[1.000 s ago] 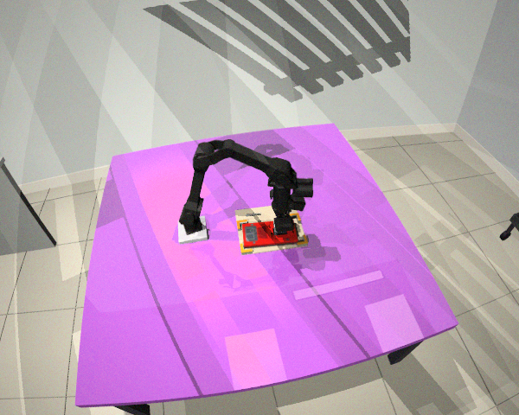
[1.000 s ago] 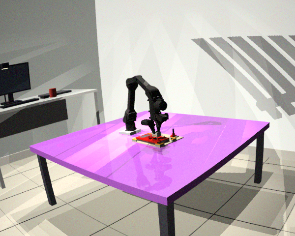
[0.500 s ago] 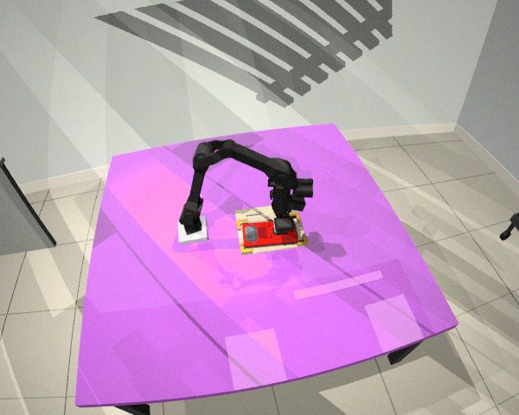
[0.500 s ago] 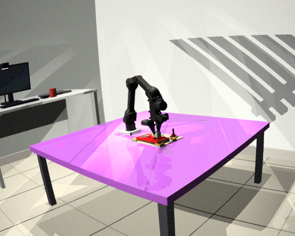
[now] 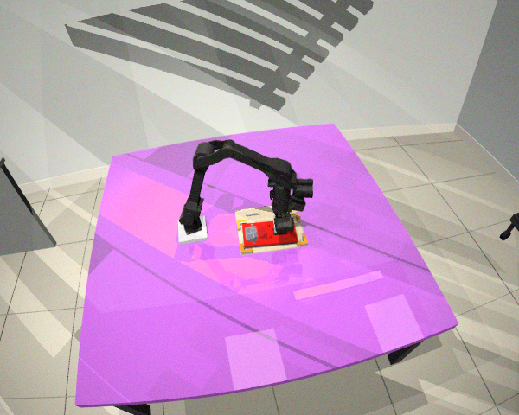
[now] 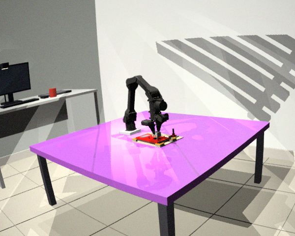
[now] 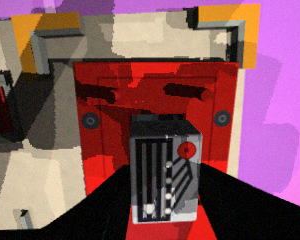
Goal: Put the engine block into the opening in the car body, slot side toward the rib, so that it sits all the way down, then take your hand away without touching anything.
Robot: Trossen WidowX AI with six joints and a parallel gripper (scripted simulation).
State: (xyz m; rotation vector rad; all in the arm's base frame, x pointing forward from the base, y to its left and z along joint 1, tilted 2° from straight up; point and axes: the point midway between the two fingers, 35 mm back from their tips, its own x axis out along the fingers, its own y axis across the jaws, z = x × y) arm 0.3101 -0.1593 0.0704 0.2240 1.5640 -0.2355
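The red car body [image 5: 264, 236] [image 6: 145, 138] [image 7: 157, 70] lies flat on a beige board [image 5: 251, 213] [image 7: 140, 31] with orange corner pieces. My gripper [image 5: 283, 229] [image 6: 156, 132] [image 7: 163, 171] points down over the car body and is shut on the grey engine block [image 6: 157, 134] [image 7: 183, 175]. In the wrist view the block is upright between the fingers, its top showing dark stripes and a red round cap. A dark part of the opening [image 7: 159, 118] shows just past the block's far edge. The block hides the rest, and I cannot make out the rib.
A red part with a black upright post [image 6: 173, 132] stands at the board's side. A small grey-edged holder [image 7: 9, 102] shows at the wrist view's left. The arm's white base [image 5: 192, 235] [image 6: 129, 132] stands beside the board on the purple table [image 5: 161, 285].
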